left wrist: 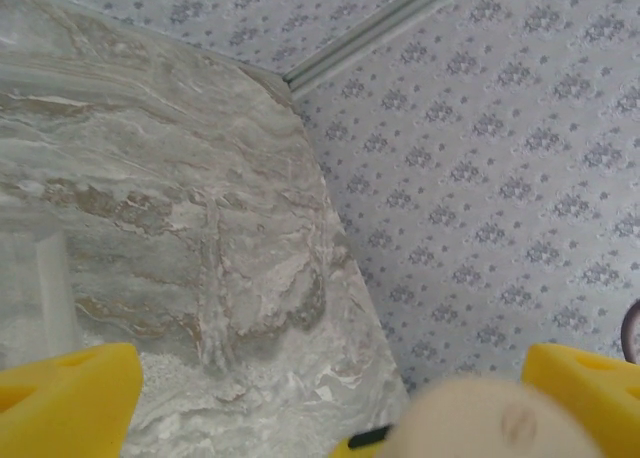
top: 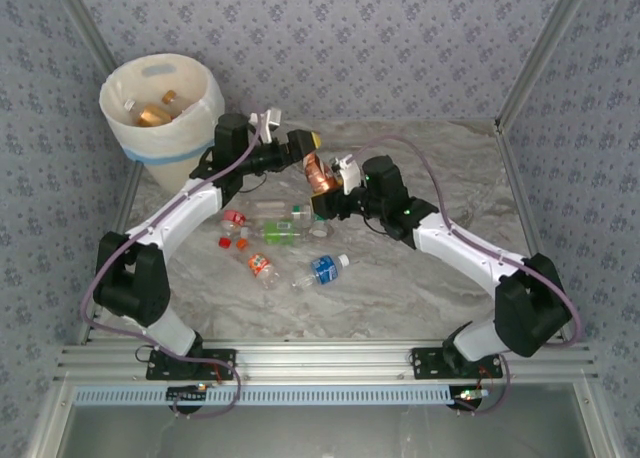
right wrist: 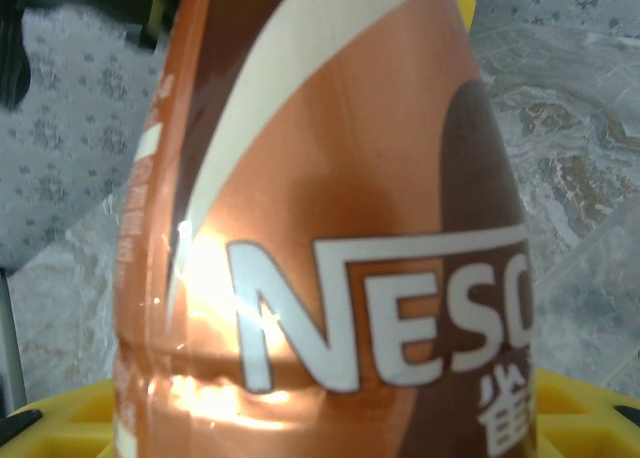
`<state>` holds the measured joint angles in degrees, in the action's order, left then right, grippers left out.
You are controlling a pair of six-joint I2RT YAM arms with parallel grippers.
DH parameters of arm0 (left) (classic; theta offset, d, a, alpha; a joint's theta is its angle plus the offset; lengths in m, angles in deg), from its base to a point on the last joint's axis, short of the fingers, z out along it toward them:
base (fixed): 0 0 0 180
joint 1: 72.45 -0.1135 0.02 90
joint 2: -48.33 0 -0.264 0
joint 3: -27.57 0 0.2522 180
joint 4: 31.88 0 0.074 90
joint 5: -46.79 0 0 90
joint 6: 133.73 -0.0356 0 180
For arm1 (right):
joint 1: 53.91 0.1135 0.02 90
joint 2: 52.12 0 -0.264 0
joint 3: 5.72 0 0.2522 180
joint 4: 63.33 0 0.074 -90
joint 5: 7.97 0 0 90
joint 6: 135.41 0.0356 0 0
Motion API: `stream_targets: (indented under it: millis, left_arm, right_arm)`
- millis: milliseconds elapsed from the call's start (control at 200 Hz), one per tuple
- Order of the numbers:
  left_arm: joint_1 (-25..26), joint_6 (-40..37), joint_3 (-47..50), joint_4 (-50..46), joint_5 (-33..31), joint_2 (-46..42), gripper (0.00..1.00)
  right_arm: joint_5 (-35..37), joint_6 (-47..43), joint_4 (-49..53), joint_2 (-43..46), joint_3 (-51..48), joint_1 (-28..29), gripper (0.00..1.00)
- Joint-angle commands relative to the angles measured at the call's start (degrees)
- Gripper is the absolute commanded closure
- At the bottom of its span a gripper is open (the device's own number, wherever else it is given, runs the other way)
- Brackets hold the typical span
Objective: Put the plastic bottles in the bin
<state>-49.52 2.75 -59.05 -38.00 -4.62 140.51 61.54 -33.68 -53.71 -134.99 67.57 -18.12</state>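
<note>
Inside the fingers of your right gripper, you are clenching a copper-brown bottle; just past its top, your left gripper is hanging spread wide, grasping nothing.

right gripper: holding brown bottle | bin: far left corner

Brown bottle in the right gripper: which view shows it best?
Right wrist: the bottle is close, its label lettering readable. Top external shows the bottle small and distant. Left wrist has a blurred cream blob, possibly its cap.
</note>
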Motion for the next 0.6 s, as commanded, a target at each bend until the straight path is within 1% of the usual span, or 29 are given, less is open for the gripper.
stream_targets:
  millis: [0,75,165,285,400,460,525,540,595]
  left_arm:
    - [0.5,-1.4,-1.2,2.6,1.2,-0.7,0.11]
    - [0.5,-1.8,-1.0,1.9,0.8,-0.8,0.24]
    - [0.5,-2.7,-1.6,0.1,0.2,-0.6,0.38]
    - [0.5,-3.8,-2.4,-1.8,-1.2,-0.4,0.5]
    - [0.5,-4.5,-3.3,-3.0,-2.3,-0.6,0.61]
    - [0.5,-4.5,-3.7,-3.6,-2.9,-0.6,0.66]
    - [0.5,-4.7,-3.8,-3.8,-3.1,-1.0,0.72]
    - [0.5,-4.8,-3.8,-4.0,-3.3,-1.1,0.72]
    - [0.4,-5.7,-4.0,-5.8,-5.0,-1.8,0.76]
  right_arm:
    - [0.8,3.9,-2.8,-2.2,3.7,0.3,0.59]
    - [0.1,3.7,-3.2,-3.4,4.6,0.6,0.59]
    - [-2.1,3.7,-3.0,-4.6,6.2,0.9,0.58]
    - [-4.1,2.5,-3.0,-5.2,7.3,1.6,0.56]
    - [-6.2,2.1,-3.2,-5.9,7.8,1.9,0.52]
    - [-7.3,2.3,-2.6,-6.5,8.3,2.0,0.46]
    - [-7.7,2.0,-1.6,-6.8,8.3,1.9,0.35]
    - [-7.7,1.8,-1.3,-6.8,9.9,1.9,0.33]
    - [-6.6,0.7,0.1,-6.4,10.4,1.9,0.24]
